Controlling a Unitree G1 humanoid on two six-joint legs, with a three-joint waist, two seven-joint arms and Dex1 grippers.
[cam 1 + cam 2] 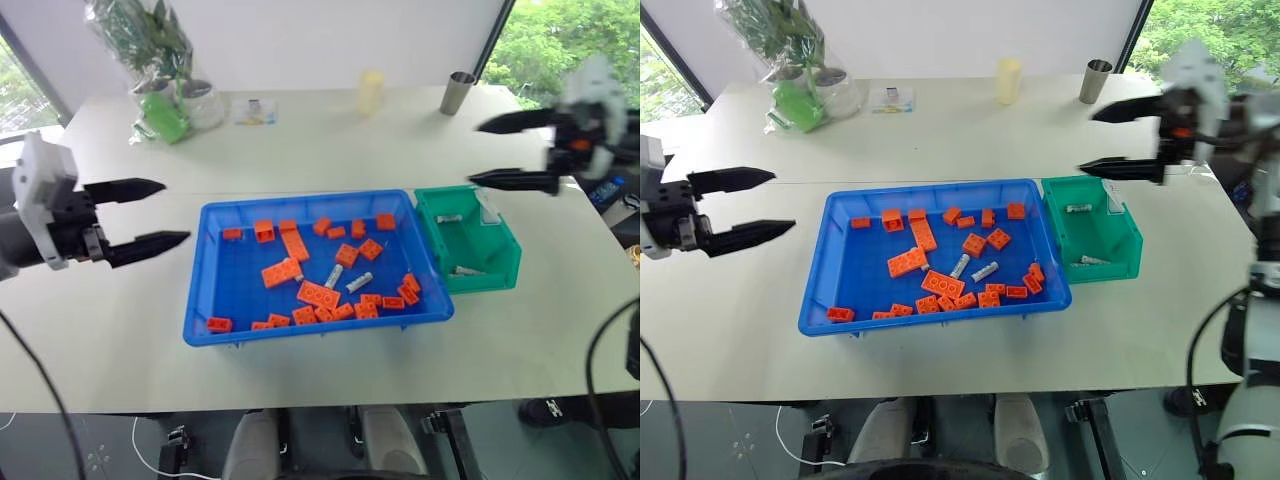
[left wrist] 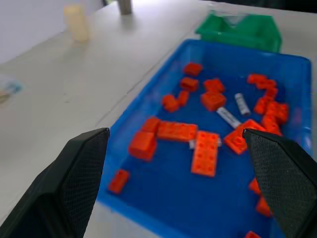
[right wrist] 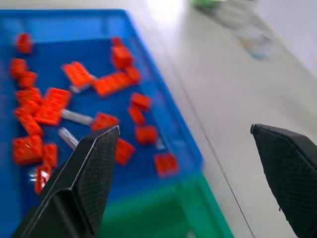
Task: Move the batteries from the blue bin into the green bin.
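The blue bin (image 1: 205, 270) lies mid-table, strewn with orange bricks. Two batteries (image 1: 333, 277) (image 1: 359, 282) lie near its centre, and they show again in the left wrist view as battery (image 2: 229, 116) and battery (image 2: 241, 104). The green bin (image 1: 500, 262) touches its right side and holds a battery (image 1: 448, 217) at the back and a battery (image 1: 465, 270) at the front. My left gripper (image 1: 176, 212) hovers open and empty left of the blue bin. My right gripper (image 1: 474, 153) is open and empty, raised above the green bin's far end, pointing left.
Orange bricks (image 1: 318, 295) crowd around the batteries in the blue bin. At the table's far side stand a bagged plant (image 1: 160, 60), a small card (image 1: 256, 110), a yellow cup (image 1: 371, 90) and a metal cup (image 1: 458, 93). Bare tabletop surrounds both bins.
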